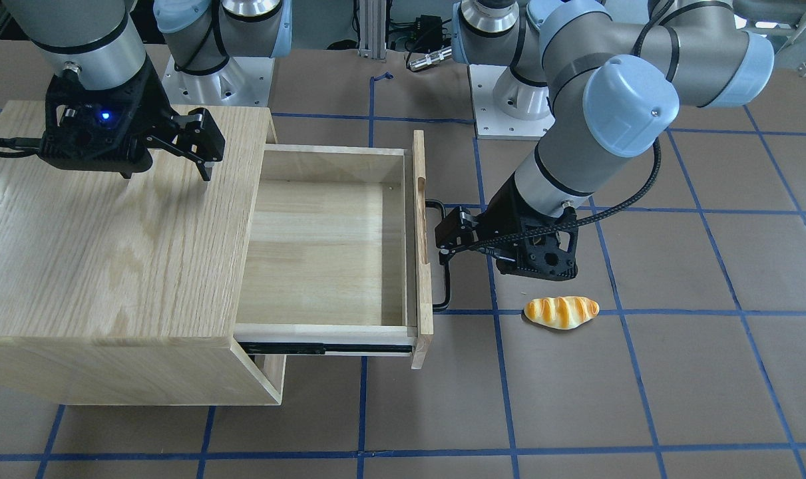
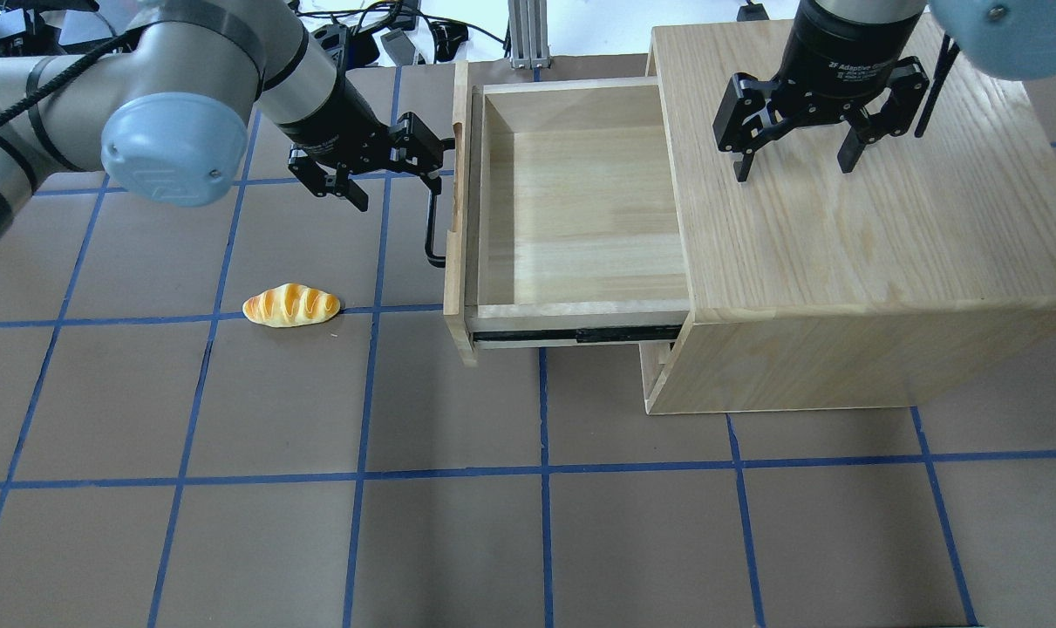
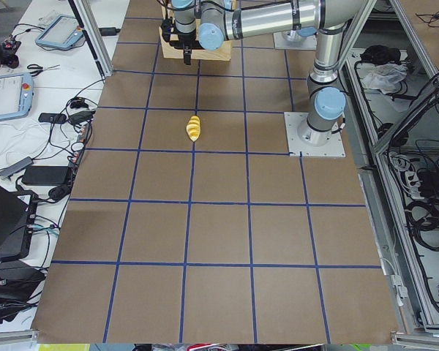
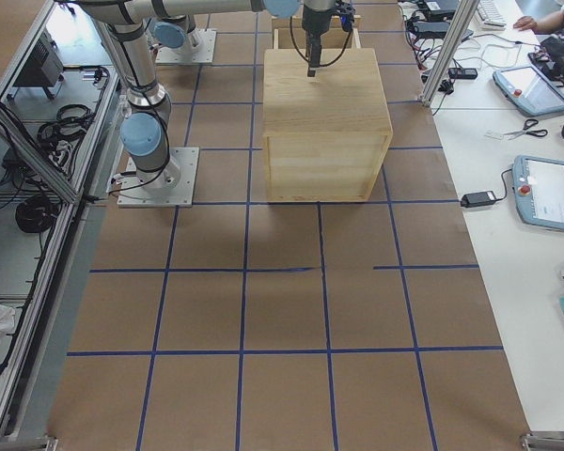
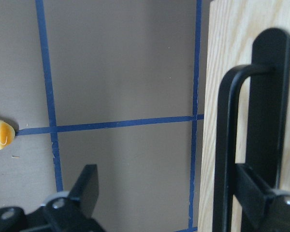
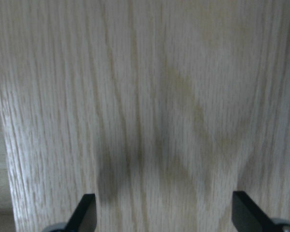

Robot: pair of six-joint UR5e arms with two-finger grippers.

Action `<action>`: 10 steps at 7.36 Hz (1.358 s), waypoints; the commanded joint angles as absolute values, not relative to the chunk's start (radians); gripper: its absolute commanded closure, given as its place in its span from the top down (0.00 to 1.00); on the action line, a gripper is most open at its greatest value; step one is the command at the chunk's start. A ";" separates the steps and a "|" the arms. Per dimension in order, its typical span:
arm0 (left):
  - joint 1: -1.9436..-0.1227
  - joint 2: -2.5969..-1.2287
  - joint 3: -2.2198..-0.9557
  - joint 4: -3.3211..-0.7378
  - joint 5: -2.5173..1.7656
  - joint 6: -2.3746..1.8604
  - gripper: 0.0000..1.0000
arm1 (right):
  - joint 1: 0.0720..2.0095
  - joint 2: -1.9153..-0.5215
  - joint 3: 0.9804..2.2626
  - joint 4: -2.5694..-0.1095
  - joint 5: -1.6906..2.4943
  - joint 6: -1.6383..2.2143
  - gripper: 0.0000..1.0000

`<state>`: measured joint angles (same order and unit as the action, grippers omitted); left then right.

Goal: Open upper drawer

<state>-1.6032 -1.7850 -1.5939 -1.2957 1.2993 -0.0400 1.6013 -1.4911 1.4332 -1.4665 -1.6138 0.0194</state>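
The upper drawer (image 1: 323, 253) is a pale-wood box pulled far out of the oak cabinet (image 1: 110, 233); it also shows in the overhead view (image 2: 580, 209) and is empty inside. Its black bar handle (image 1: 442, 266) sits on the front panel (image 1: 421, 246). My left gripper (image 1: 448, 233) is open at the handle's far end. In the left wrist view one finger (image 5: 253, 191) lies between the bar (image 5: 227, 145) and the panel, and the other finger (image 5: 87, 186) lies outside. My right gripper (image 2: 795, 166) is open and empty just above the cabinet top (image 2: 841, 244).
A toy bread roll (image 1: 561, 311) lies on the brown table near the left gripper, also in the overhead view (image 2: 290, 305). The black drawer slide (image 2: 580, 333) shows along the drawer's side. Blue tape lines grid the table. Both robot bases stand behind the cabinet.
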 commanded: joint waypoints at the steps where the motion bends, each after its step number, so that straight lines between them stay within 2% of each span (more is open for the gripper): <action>1: -1.585 -1.775 -1.591 -1.316 1.299 -0.026 1.00 | 1.601 -1.491 1.434 -1.466 -1.614 0.020 1.00; 3: -1.583 -1.754 -1.560 -1.363 1.301 -0.026 1.00 | 1.600 -1.491 1.433 -1.466 -1.614 0.018 1.00; 7: -1.476 -1.636 -1.387 -1.745 1.522 0.087 1.00 | 1.601 -1.491 1.434 -1.466 -1.614 0.018 1.00; 10: -1.554 -1.597 -1.414 -1.717 1.610 0.063 1.00 | 1.601 -1.491 1.433 -1.466 -1.614 0.020 1.00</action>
<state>-1.5129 -1.5983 -1.4013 -1.7408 1.5769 0.0790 1.6015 -1.4911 1.4330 -1.4665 -1.6137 0.0187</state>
